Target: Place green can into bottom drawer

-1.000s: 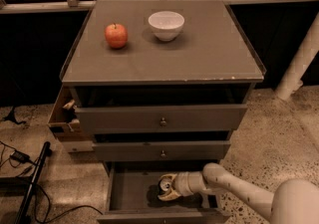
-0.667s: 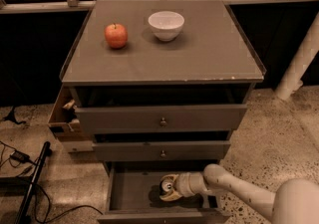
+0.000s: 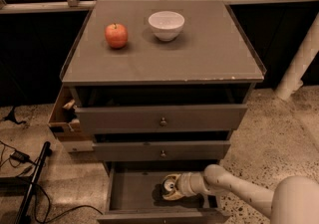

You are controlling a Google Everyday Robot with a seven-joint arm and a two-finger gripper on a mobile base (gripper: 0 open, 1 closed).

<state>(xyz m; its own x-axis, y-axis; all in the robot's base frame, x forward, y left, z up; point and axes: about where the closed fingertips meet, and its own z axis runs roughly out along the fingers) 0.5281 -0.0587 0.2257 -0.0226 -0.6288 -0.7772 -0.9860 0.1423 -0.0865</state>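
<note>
Down in the open bottom drawer (image 3: 130,191), the pincer (image 3: 168,191) is clamped around the green can (image 3: 170,184), which stands upright over the drawer floor, right of middle. Above sit 2 knobbed drawers (image 3: 160,117). On the tabletop (image 3: 164,62) are an apple (image 3: 116,35) and a white bowl (image 3: 166,25).

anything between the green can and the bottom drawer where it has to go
Nothing visible. The green can is at the end effector, already inside the open bottom drawer, whose floor beside it looks bare.
</note>
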